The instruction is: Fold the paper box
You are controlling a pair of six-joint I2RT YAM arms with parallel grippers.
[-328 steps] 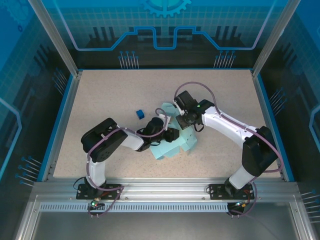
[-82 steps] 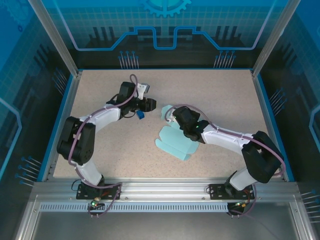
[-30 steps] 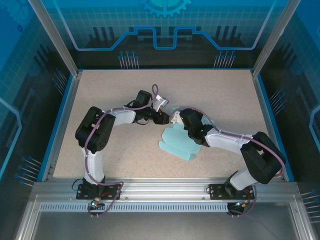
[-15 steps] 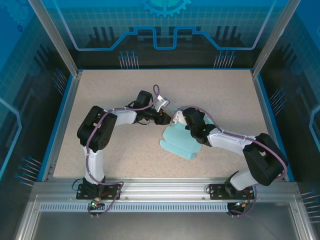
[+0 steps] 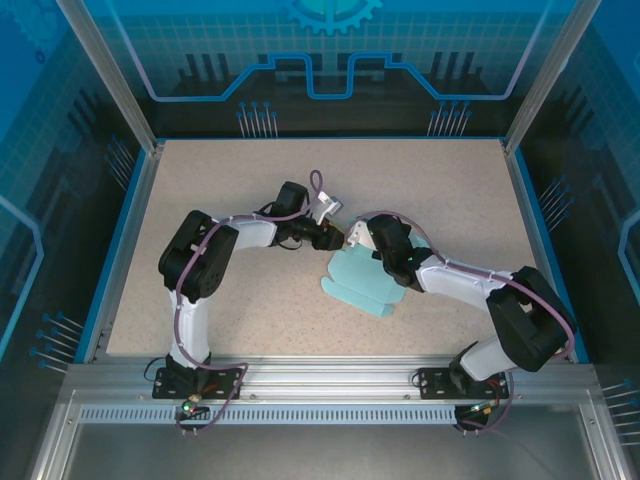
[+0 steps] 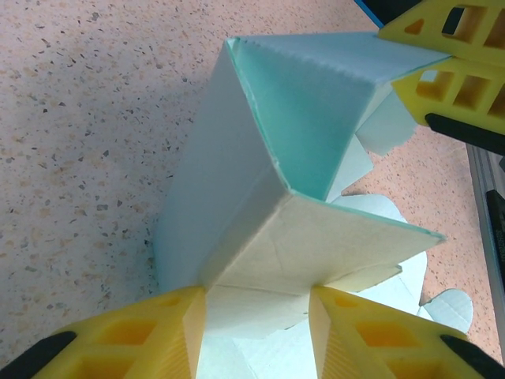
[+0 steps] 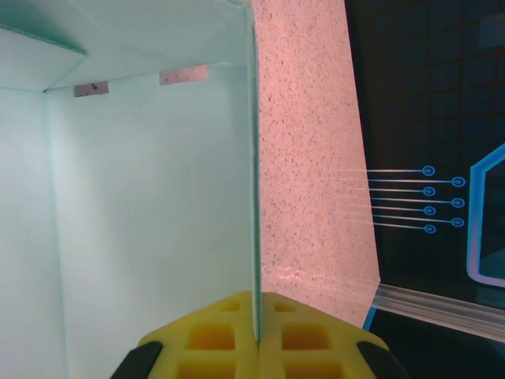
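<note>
Pale cyan thin-card paper box (image 5: 360, 288), half-erected; right gripper (image 7: 256, 320) clenched on one wall; left gripper (image 6: 256, 304) brackets a corner, grip unclear; speckled tabletop (image 5: 450, 180) open toward 12 o'clock.

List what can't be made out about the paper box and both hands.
- Left wrist: whether the left hand clamps the paper box panel between its fingers or merely flanks it; the bottom edge cuts the fingers off.
- Right wrist: the box's overall shape; the wall pinched by the right hand runs off the left and top edges.
- Top external: the box's far edge and both hands' fingertips, covered by the wrists.
</note>
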